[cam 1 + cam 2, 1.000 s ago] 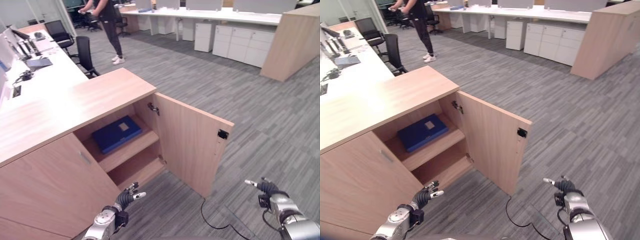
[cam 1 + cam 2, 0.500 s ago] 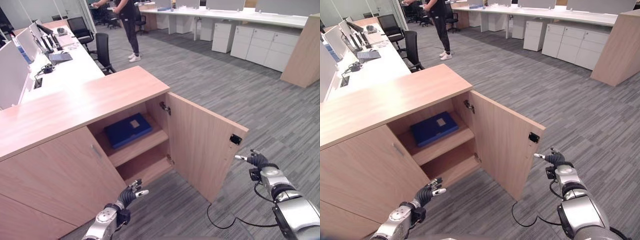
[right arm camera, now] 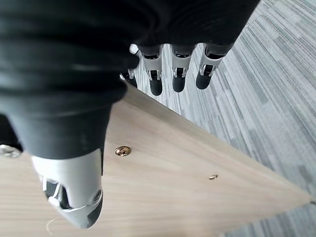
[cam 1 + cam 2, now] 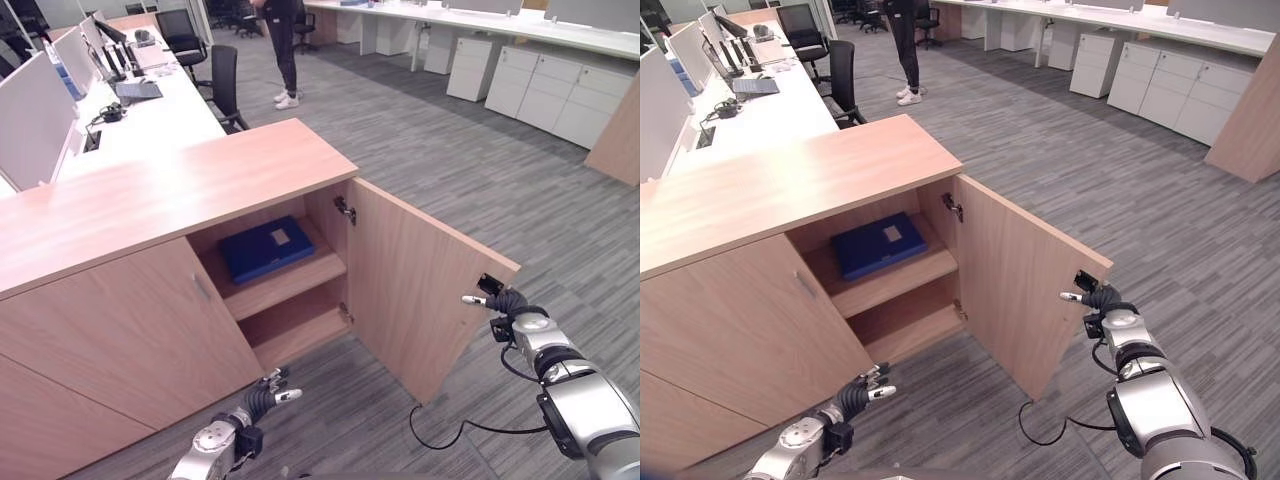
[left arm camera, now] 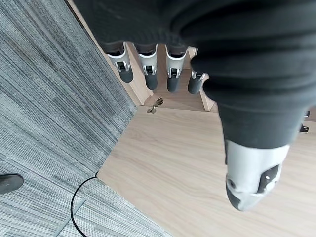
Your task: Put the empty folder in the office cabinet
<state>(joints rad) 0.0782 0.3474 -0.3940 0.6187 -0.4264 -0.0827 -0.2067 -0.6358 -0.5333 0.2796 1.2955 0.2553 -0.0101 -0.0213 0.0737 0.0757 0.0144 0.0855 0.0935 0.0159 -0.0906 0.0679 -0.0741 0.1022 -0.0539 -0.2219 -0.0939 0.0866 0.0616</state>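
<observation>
Open cabinet with a blue folder on its upper shelf

The blue folder (image 4: pixel 266 248) lies flat in the cabinet (image 4: pixel 200 190); the cabinet door (image 4: pixel 420 290) stands open, the right hand (image 4: pixel 497 302) at its outer edge, the left hand (image 4: pixel 262 398) low over the carpet.
</observation>
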